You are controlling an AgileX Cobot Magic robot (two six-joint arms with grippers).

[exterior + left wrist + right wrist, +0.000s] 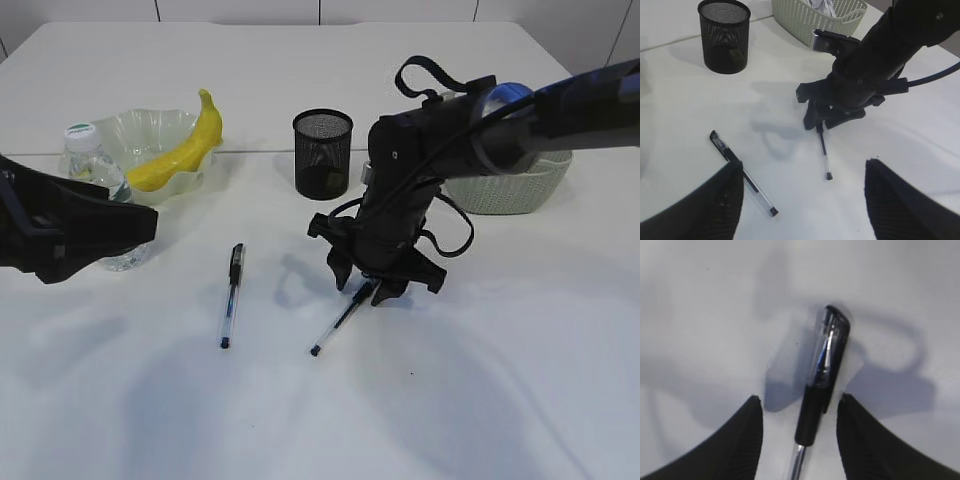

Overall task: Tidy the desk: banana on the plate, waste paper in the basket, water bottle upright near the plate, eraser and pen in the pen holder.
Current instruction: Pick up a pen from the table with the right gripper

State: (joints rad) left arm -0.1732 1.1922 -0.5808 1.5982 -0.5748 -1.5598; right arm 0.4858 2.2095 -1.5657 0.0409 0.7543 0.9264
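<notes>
Two pens lie on the white table. My right gripper (366, 290) (800, 397) is lowered over the cap end of one pen (340, 325) (822, 380) (824, 152). Its jaws stand open on either side, with a gap on each side of the barrel. The other pen (232, 295) (722, 148) lies to the left. My left gripper (135, 225) (802, 165) hovers open and empty. The banana (190, 150) rests on the plate (150, 122). The water bottle (98, 165) stands upright beside the plate, partly hidden by my left gripper. The black mesh pen holder (322, 153) (724, 35) has a small dark thing inside. Crumpled paper (822, 6) lies in the basket (510, 190) (805, 22).
The right arm (520, 125) stretches in from the right over the basket. The table's back edge runs behind the plate and the pen holder. Bare white tabletop (400, 420) lies toward the front.
</notes>
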